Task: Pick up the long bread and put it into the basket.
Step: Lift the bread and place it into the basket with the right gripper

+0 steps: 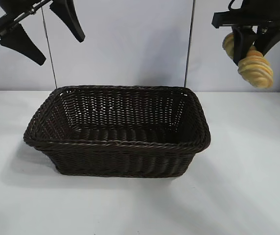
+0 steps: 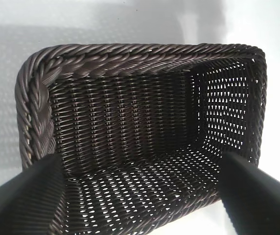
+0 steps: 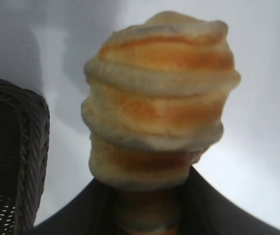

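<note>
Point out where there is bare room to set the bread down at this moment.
The basket is empty inside; its whole woven floor is free within the braided rim. The table is bare before and beside it. It is crowded only aloft: the right gripper holds the long bread, and the open left gripper hangs opposite.

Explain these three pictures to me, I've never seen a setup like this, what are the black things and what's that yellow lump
These are two robot arms at a white table, seen by three cameras. One camera faces the arms from outside; the other two ride on the arms' wrists. The black prongs are each arm's end effector. The left end effector hangs open and empty, high at the outside view's left; its wrist camera looks down into the basket. The right end effector is closed on the long bread, the yellow ridged loaf, held in the air to the right of the basket. Its wrist camera shows the bread close up. On the table stands only the dark wicker basket, with nothing inside.
</note>
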Available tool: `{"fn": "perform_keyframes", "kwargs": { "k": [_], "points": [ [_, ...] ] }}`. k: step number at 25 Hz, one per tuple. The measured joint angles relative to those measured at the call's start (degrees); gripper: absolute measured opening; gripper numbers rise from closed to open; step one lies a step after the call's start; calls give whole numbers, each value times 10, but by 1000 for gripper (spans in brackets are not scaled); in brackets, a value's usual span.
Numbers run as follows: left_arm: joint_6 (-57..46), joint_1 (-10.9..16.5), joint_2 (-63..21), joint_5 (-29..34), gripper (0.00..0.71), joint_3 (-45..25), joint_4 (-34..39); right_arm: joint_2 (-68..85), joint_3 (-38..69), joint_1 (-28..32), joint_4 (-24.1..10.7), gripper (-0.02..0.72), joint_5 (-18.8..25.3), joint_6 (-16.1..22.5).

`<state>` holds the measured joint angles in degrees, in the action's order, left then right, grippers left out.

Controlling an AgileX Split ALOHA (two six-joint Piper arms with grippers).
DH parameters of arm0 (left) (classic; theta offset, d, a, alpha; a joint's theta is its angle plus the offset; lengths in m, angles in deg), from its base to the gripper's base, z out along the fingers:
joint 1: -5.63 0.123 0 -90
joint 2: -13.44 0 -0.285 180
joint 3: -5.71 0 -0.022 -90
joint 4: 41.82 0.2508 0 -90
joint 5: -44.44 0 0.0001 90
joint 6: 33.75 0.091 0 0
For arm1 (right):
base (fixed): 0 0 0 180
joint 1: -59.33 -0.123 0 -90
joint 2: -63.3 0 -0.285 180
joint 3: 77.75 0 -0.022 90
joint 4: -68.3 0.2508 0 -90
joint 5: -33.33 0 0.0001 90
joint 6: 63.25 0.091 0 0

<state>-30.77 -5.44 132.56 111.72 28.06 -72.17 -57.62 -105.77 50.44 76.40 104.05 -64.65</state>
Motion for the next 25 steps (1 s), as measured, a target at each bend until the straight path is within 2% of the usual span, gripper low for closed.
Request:
{"fn": "perform_keyframes", "kwargs": {
  "k": [3,7,14,20,25],
  "points": [
    [0,0,0,0,624,0,0,0,0,-4,29,251,0,-1],
    [0,0,0,0,624,0,0,0,0,-31,32,251,0,-14],
    [0,0,0,0,624,0,0,0,0,-114,32,251,-5,-16],
    [0,0,0,0,624,0,0,-20,0,-186,32,251,-46,-34],
    [0,0,0,0,624,0,0,-49,0,-208,26,251,-81,-43]
  ]
}}
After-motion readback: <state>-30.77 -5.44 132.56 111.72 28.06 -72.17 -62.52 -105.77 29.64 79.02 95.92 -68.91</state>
